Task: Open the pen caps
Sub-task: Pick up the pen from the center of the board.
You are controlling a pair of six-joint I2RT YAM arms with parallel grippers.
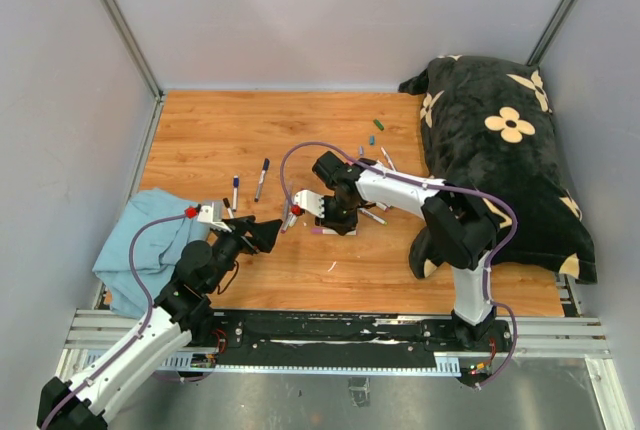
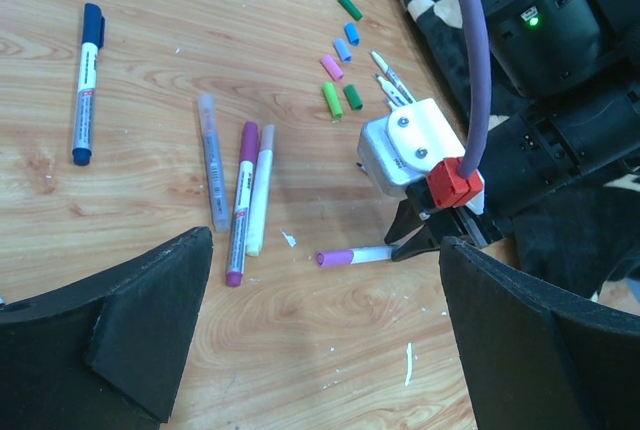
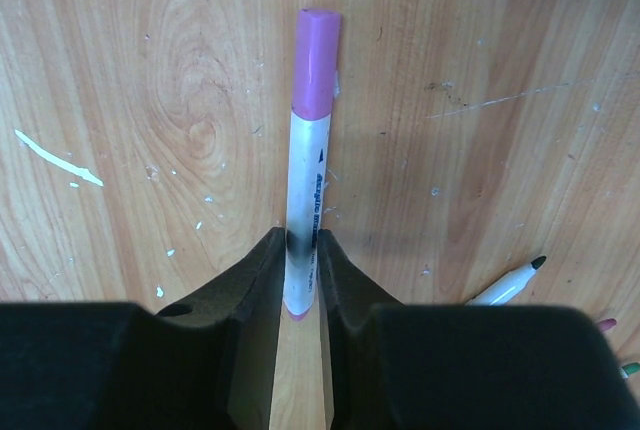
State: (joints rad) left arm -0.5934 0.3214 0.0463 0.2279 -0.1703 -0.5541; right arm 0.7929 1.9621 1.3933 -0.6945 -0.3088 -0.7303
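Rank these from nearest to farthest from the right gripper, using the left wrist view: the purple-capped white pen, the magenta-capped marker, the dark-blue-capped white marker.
1. purple-capped white pen: held in the right gripper.
2. magenta-capped marker: to the left, among three pens.
3. dark-blue-capped white marker: far left.

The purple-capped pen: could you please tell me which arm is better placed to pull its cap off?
Left. The right gripper pinches the pen by its barrel, leaving the cap free, and the open left gripper faces that cap close by.

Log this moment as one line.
right fingers: pinching pen barrel, purple cap on | left fingers: open, empty | stage: cap not yet pulled
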